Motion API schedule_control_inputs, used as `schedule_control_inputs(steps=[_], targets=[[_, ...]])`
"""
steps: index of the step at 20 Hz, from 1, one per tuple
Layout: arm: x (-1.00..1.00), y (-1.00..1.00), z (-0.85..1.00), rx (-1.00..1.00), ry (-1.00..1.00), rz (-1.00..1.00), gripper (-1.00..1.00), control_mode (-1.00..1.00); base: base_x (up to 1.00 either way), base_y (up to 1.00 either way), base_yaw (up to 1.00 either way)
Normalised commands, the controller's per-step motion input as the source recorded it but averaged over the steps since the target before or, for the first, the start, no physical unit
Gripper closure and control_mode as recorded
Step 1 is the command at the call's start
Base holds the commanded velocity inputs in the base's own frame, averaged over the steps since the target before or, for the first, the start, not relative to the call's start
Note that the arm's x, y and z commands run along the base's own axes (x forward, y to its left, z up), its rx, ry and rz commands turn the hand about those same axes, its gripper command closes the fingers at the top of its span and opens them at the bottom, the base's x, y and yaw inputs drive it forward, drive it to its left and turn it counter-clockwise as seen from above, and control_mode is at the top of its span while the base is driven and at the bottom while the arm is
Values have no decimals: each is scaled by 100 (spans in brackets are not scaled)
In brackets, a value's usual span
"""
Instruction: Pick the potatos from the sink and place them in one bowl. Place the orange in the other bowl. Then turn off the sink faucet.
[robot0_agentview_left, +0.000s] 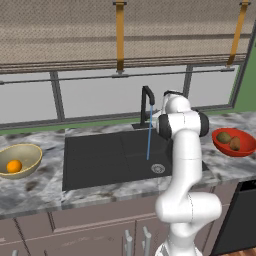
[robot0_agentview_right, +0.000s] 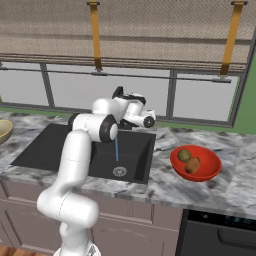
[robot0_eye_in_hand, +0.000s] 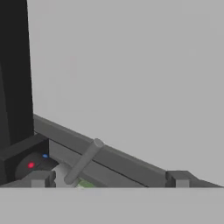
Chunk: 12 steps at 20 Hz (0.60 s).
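Water runs in a thin blue stream (robot0_agentview_left: 148, 140) from the black sink faucet (robot0_agentview_left: 146, 104) into the black sink (robot0_agentview_left: 100, 160). Two potatos (robot0_agentview_left: 223, 137) (robot0_agentview_left: 235, 144) lie in the red bowl (robot0_agentview_left: 245, 149) on the right counter. The orange (robot0_agentview_left: 14, 166) rests in the tan-yellow bowl (robot0_agentview_left: 30, 152) on the left. My gripper (robot0_eye_in_hand: 110, 179) is open behind the sink, right of the faucet's black column (robot0_eye_in_hand: 15, 78). A grey lever (robot0_eye_in_hand: 83, 161) slants up between the fingertips (robot0_eye_in_hand: 41, 178), nearer the left one, beside the faucet base (robot0_eye_in_hand: 30, 165) with its red and blue dots.
A window wall with a low ledge runs just behind the faucet (robot0_agentview_right: 118, 93). My own arm (robot0_agentview_left: 182, 165) stands over the sink's right end. A dark appliance (robot0_agentview_right: 220, 232) sits below the counter at the right. The red bowl (robot0_agentview_right: 210, 172) lies right of the sink (robot0_agentview_right: 50, 145).
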Motion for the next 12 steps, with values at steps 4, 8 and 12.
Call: schedule_control_inputs(steps=[4,8,12], targets=[[19,35,-9,0,5,-9,100,-100,0,0,0],[8,21,-2,0,0,-2,100,-100,0,0,0],[0,0,0,0,0,0,100,-100,0,0,0]])
